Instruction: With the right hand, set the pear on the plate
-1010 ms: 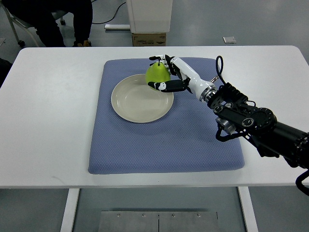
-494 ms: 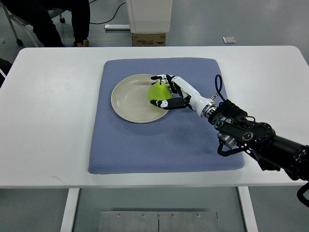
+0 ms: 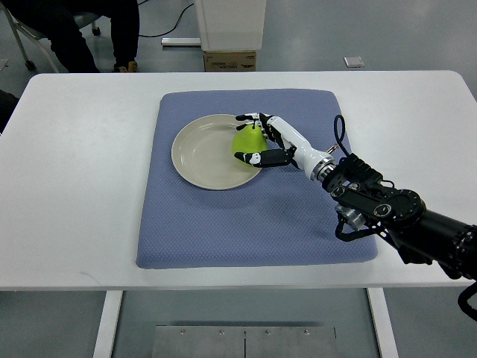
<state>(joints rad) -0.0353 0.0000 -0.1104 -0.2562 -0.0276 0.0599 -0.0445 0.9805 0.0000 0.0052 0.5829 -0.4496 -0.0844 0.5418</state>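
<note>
A white table (image 3: 67, 186) fills most of the view, and a person in dark clothes (image 3: 74, 30) sits beyond its far left corner. On the table lies 1 blue mat (image 3: 223, 224), roughly square, its far edge near the far side of the table. Toward the far left part of the mat sits 1 round cream plate (image 3: 197, 153), flat and upright, with most of its surface bare.

At the right part of the plate is 1 green pear (image 3: 247, 139), stem end pointing up. It sits over the plate's right rim area; whether its base touches the plate cannot be told. The right hand (image 3: 262, 139) wraps around the pear from the right, with 1 dark-tipped finger (image 3: 246, 118) curled over the far side and the thumb (image 3: 250, 156) along the near side, and the hand is letting go of the fruit. The white forearm runs down and right from the hand into the black jointed arm (image 3: 380, 205), which crosses the mat's near right corner and leaves at the right edge. Past the far edge of the table stand a white column (image 3: 229, 22) and a small cardboard box (image 3: 229, 61) on the grey floor.
</note>
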